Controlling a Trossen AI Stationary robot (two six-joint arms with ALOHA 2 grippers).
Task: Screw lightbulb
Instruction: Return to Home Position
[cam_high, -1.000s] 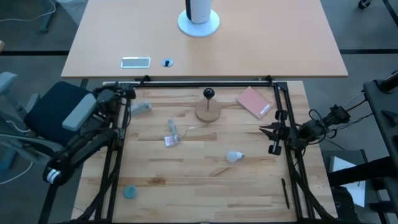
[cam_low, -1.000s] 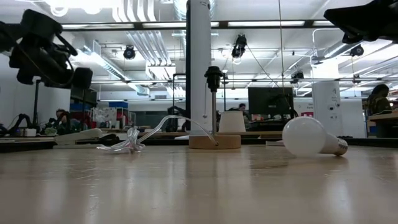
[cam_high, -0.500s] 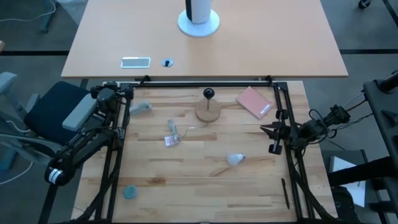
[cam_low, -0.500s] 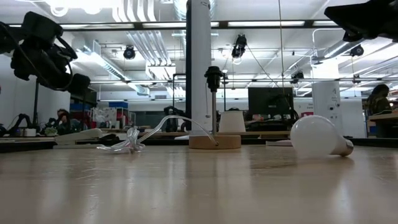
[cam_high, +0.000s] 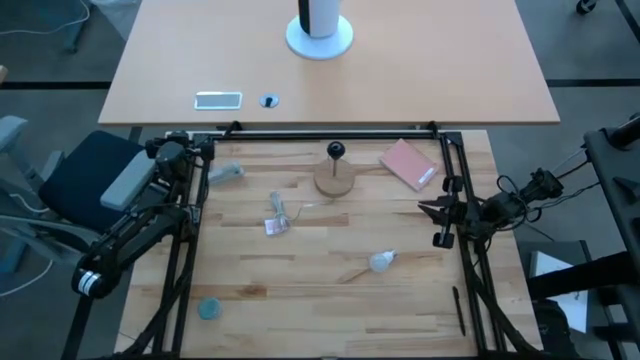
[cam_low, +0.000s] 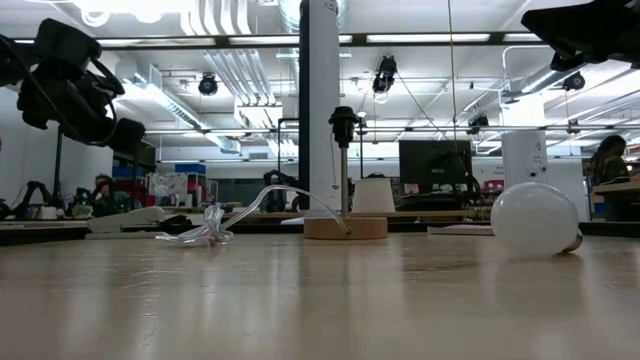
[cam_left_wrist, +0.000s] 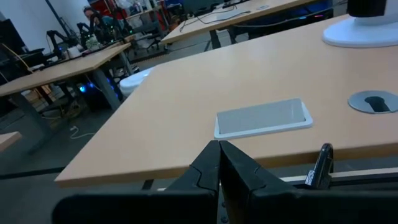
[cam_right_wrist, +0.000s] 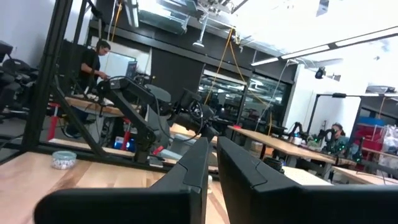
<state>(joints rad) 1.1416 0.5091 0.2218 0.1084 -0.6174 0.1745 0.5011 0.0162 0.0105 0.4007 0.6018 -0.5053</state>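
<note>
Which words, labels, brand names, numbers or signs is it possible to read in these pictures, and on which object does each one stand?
No text can be read in any view.
Lightbulb: no marking visible.
Pink pad: a small pale patch at one corner, too small to read.
Flat grey device on the far desk: blank.
Red sign in the room behind: too blurred to read.

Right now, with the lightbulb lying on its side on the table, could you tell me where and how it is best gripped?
Probably across the round frosted globe of the lightbulb, coming straight down from above. It lies on its side with open table around it, and its pale screw base must stay free for the socket. The right pincer is nearer.
</note>
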